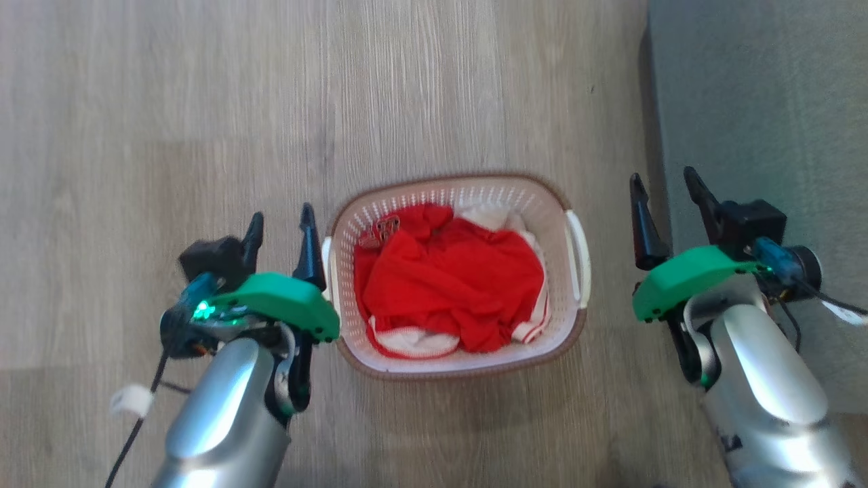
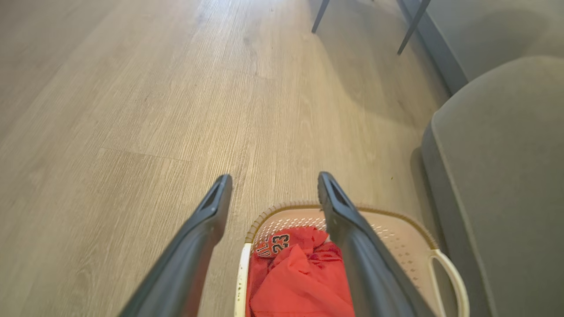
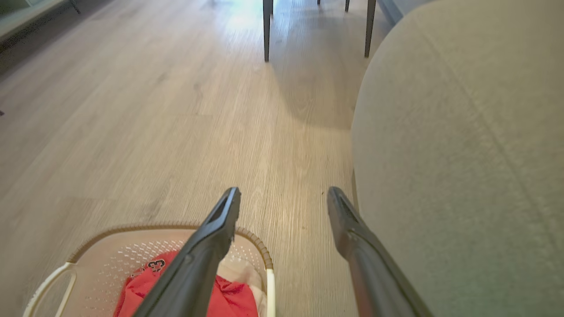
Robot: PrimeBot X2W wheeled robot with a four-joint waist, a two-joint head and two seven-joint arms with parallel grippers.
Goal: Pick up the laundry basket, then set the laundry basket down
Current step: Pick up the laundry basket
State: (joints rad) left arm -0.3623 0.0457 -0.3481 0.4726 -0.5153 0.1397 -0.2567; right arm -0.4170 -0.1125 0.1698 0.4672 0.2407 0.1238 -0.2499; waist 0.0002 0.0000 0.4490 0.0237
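Observation:
The laundry basket (image 1: 556,203) stands on the wooden floor in the middle of the head view, white and perforated with a brown rim, holding red and white clothes (image 1: 451,281). My left gripper (image 1: 281,230) hovers open just beside its left handle (image 1: 327,264), empty. My right gripper (image 1: 668,186) is open and empty too, a hand's width out from the right handle (image 1: 578,257). In the left wrist view the basket (image 2: 396,246) lies below my left gripper (image 2: 273,182). The right wrist view has the basket (image 3: 110,259) at lower left, under my right gripper (image 3: 282,198).
A grey upholstered seat (image 1: 766,115) fills the right side, close behind my right arm; it looms large beside the fingers as the seat (image 3: 462,154) in the right wrist view. Dark chair legs (image 3: 266,31) stand farther off. Bare wooden floor (image 1: 169,122) stretches left and ahead.

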